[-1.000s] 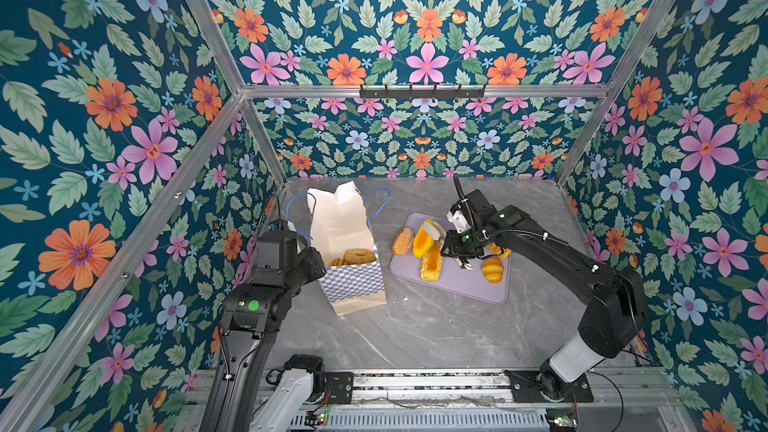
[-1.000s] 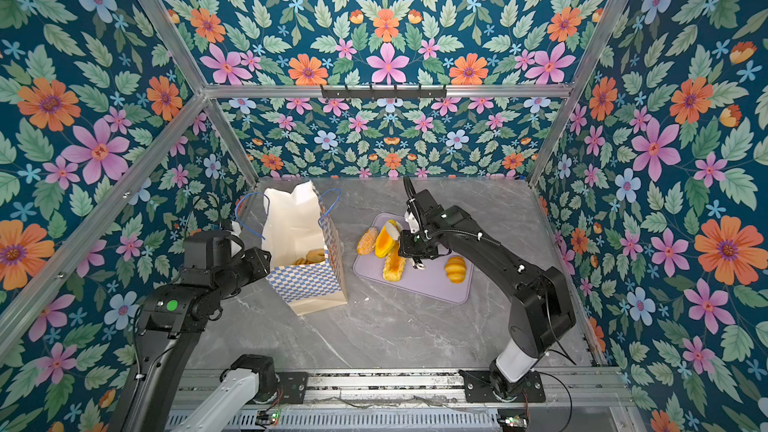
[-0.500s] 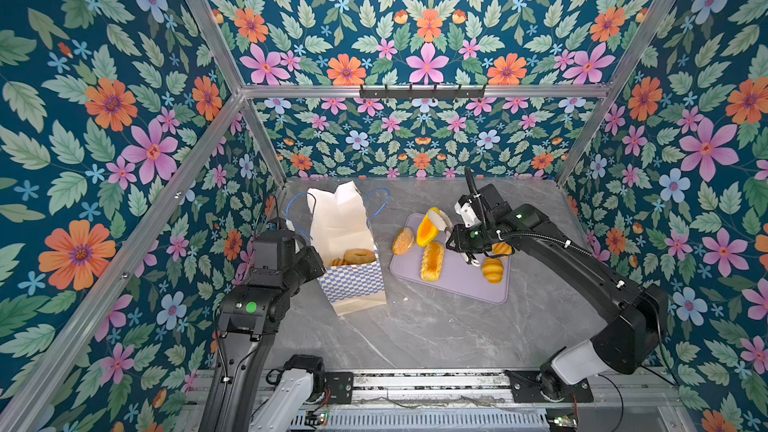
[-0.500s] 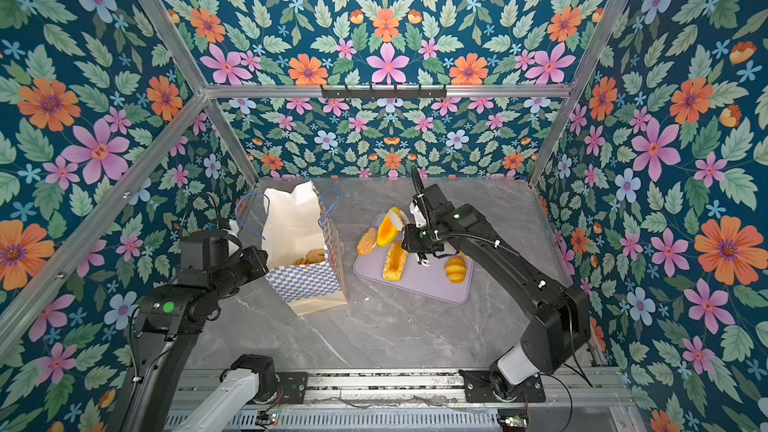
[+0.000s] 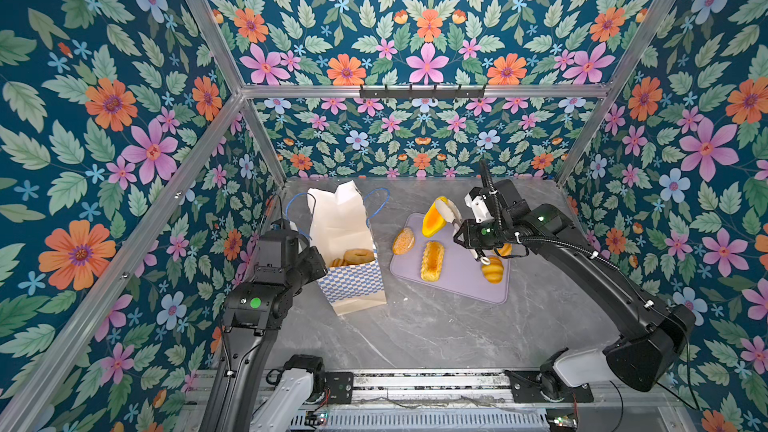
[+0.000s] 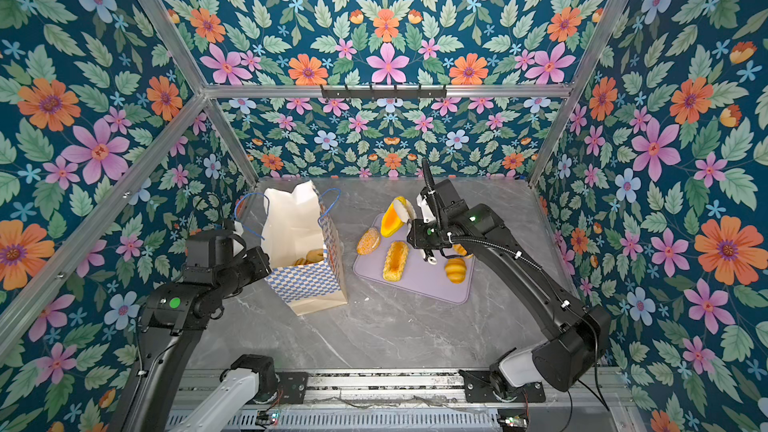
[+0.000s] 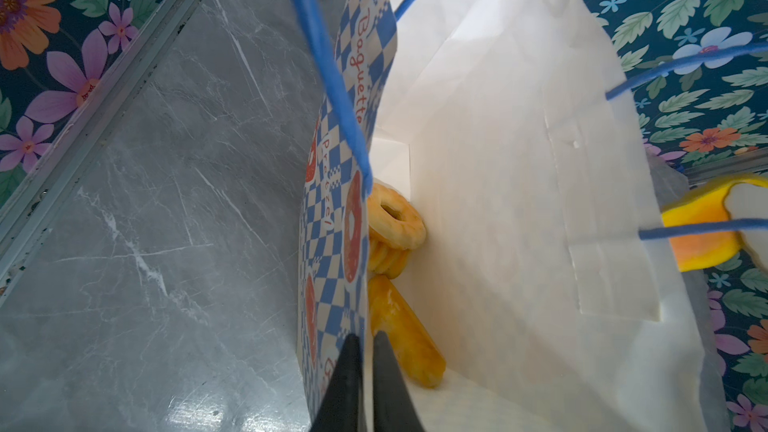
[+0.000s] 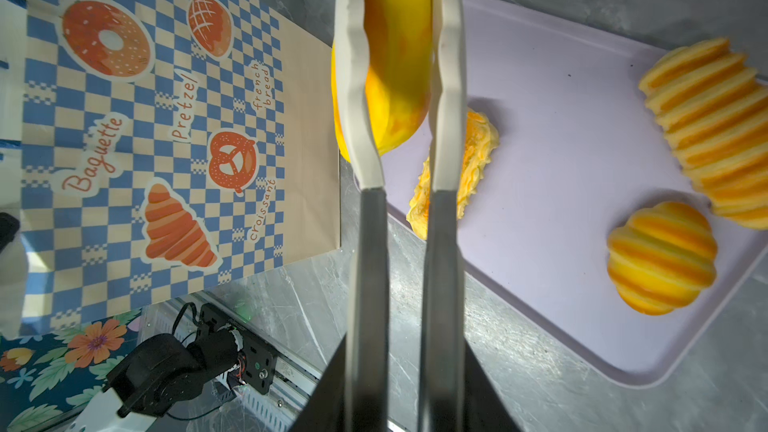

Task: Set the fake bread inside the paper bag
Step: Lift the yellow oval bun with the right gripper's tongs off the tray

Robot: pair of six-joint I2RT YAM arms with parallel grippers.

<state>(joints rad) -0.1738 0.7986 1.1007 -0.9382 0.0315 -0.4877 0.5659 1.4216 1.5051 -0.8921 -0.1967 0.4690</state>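
Observation:
The paper bag (image 5: 351, 280) (image 6: 305, 280) stands open at the left, with a bagel ring (image 7: 395, 218) and a long loaf (image 7: 405, 338) inside. My left gripper (image 7: 362, 367) is shut on the bag's checkered near wall (image 7: 332, 243). My right gripper (image 8: 405, 367) (image 5: 469, 234) is shut on grey tongs (image 8: 368, 263), whose white tips pinch a smooth yellow-orange bread (image 8: 397, 56) (image 5: 432, 218) in the air, to the right of the bag and above the lilac tray (image 5: 457, 284). On the tray lie a long loaf (image 5: 431, 261) and a ridged roll (image 5: 492, 270).
A sugared oval bun (image 5: 403, 241) lies at the tray's left edge, between the tray and the bag. A ridged long loaf (image 8: 715, 126) sits on the tray under my right arm. Blue cord handles (image 7: 328, 76) arch over the bag's mouth. Floral walls close in the table on three sides.
The right arm has lifted the yellow-orange bread in the tongs higher off the tray and drawn a little to the right. The left arm has stayed beside the bag.

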